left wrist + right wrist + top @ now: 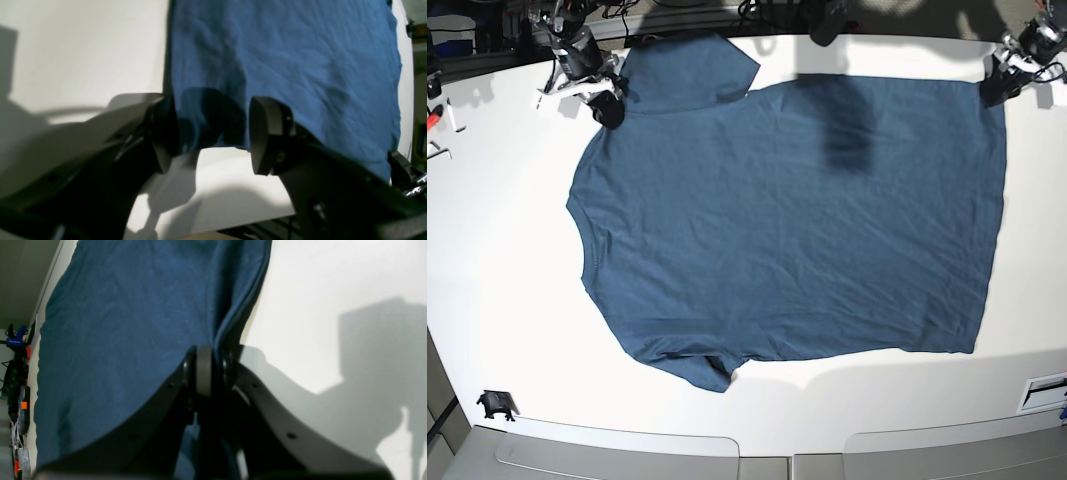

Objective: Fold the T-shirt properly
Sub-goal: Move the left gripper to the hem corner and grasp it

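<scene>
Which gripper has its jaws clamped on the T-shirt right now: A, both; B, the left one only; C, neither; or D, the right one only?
D: in the right wrist view the right gripper has its jaws pinched shut on an edge of the T-shirt, while in the left wrist view the left gripper has its jaws about half open over the shirt's corner, gripping nothing.

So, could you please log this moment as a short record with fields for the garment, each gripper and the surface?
garment: dark teal-blue cotton T-shirt, spread flat, wrinkled, unfolded
surface: white table
right gripper: shut on the T-shirt's edge, by the far sleeve
left gripper: open, fingers astride the shirt's hem corner
fold status: not yet begun
</scene>
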`<state>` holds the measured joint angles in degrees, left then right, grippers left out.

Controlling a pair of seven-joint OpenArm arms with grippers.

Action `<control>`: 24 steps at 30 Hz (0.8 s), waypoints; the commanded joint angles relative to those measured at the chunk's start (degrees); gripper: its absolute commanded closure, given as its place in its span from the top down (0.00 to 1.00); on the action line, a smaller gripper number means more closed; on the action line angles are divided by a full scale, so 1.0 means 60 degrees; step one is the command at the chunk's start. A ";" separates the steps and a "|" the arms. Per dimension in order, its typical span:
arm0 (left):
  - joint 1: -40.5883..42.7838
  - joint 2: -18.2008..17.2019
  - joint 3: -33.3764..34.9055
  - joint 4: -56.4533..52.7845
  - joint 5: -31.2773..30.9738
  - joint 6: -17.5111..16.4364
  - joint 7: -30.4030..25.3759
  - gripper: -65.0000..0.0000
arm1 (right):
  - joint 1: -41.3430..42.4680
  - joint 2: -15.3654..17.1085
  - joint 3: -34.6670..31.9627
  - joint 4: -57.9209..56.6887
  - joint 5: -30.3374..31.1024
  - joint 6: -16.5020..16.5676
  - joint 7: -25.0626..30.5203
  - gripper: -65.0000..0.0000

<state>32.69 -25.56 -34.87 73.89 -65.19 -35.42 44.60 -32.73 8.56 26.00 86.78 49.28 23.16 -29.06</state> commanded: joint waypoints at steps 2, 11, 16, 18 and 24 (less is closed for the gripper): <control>0.0076 -0.0135 -0.0033 0.0055 0.0095 0.0044 0.0138 0.50 | -0.0102 0.0055 0.0040 0.0040 0.0033 -0.0095 -0.0098 0.00; 0.0051 -0.0135 -0.0033 0.0055 -0.0215 -0.0408 0.0772 0.50 | -0.0102 0.0055 0.0040 0.0040 0.0029 -0.0095 -0.0098 0.00; -0.0084 -0.0138 -0.0033 0.0055 -0.0590 -0.0763 0.1570 0.50 | -0.0102 0.0055 0.0040 0.0040 0.0033 -0.0091 -0.0102 0.00; -0.0106 -0.0138 -0.0033 0.0055 -0.0645 -0.0763 0.1268 0.49 | -0.0102 0.0055 0.0040 0.0040 0.0029 -0.0095 -0.0102 0.00; -0.0270 -0.0138 -0.0036 0.0055 0.0044 -0.0763 0.0266 0.31 | -0.0102 0.0055 0.0040 0.0040 0.0033 -0.0095 -0.0095 0.00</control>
<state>30.87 -25.43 -34.83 73.84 -64.36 -39.83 46.50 -32.73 8.56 26.00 86.78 49.25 23.16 -29.06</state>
